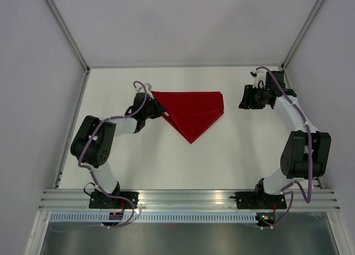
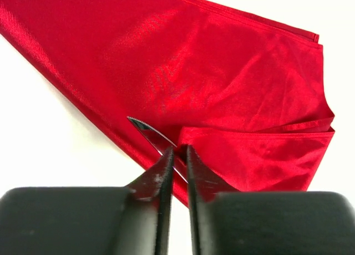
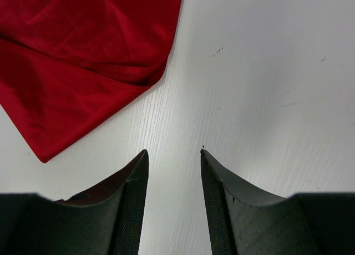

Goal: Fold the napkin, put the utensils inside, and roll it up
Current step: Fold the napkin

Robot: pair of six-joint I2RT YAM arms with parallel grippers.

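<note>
Left gripper at nine-o'clock edge of napkin, jaws barely parted, hold unclear; right gripper agape, empty. Folded; knife visible, rolling pending.

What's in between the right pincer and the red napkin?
Nothing, just bare white table, as the top view shows: the right pincer sits apart from the napkin.

Bright red napkin, plain all over, no pattern, with a satin sheen catching the light. The desk under it is white with a faint wood grain. Left pincer black, right pincer black too. Left arm and right arm white and black, purple cables along them. Pale grey walls, silver rail.
</note>
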